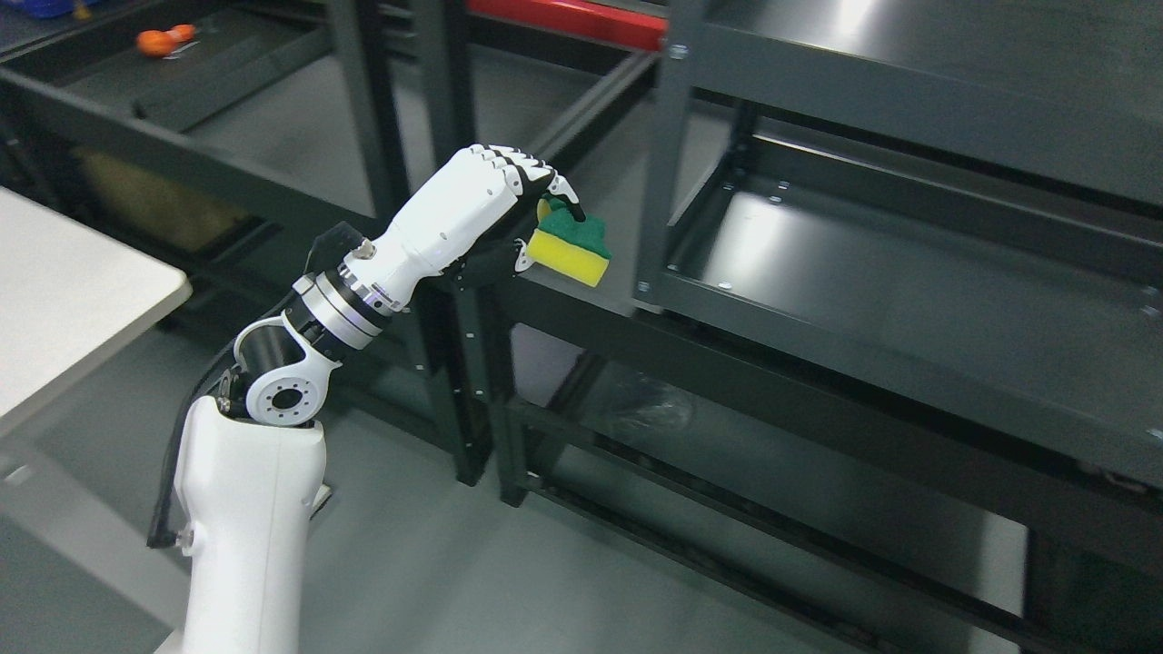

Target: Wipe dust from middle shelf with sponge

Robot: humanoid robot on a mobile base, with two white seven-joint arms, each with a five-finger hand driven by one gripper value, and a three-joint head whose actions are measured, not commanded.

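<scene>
1. Just to the left of the middle shelf (909, 291), the left hand (509, 204) is up in the air with its arm coming from the bottom left of the picture.
2. The white arm bends at a round joint, then goes up and to the right toward the shelf.
3. The hand's fingers (545, 177) curl down over a sponge (572, 250) and grip it; the black fingertips press on its top.
4. The sponge is yellow with a green side. The green side faces up and away, and the yellow part faces down and toward the camera.
5. The sponge is tilted, and its right end points toward the shelf's front left post (659, 154).
6. The sponge is near that post but not touching it, and it is not on the shelf.
7. The shelf is dark grey metal with a shiny flat floor and a low rim.
8. Far to the left of the shelf is the corner of a white worktop (64, 291).
9. Up and far to the left of the shelf, an orange thing (164, 41) lies on another dark rack (263, 182).
</scene>
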